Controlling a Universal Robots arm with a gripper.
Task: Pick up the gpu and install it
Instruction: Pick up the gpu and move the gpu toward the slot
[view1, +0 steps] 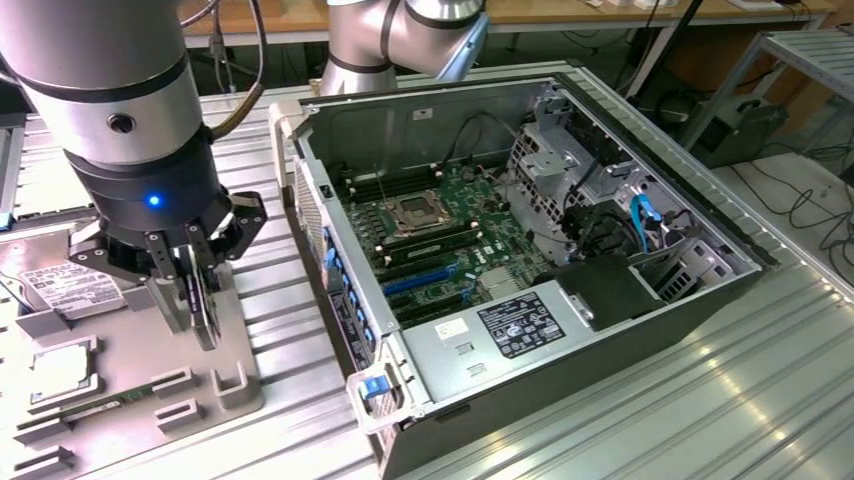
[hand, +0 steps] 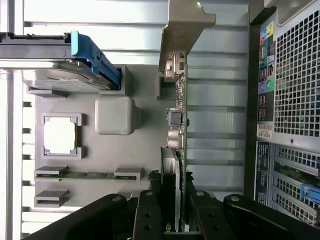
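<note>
The gpu is a thin green card with a pale metal end bracket. It stands on edge between my fingers, just above the grey fixture plate. My gripper points straight down and is shut on the gpu, gripping its two flat faces. In the wrist view my black fingers clamp the card's near end, and its bracket end reaches past a grey holder block. The open computer case lies to the exterior view's right of the gripper. Blue card slots show on its motherboard.
The fixture plate also holds a silver hard drive with a blue latch, a square processor and a narrow green memory stick. The case's perforated rear panel stands close beside the card. Ribbed metal table surrounds the case.
</note>
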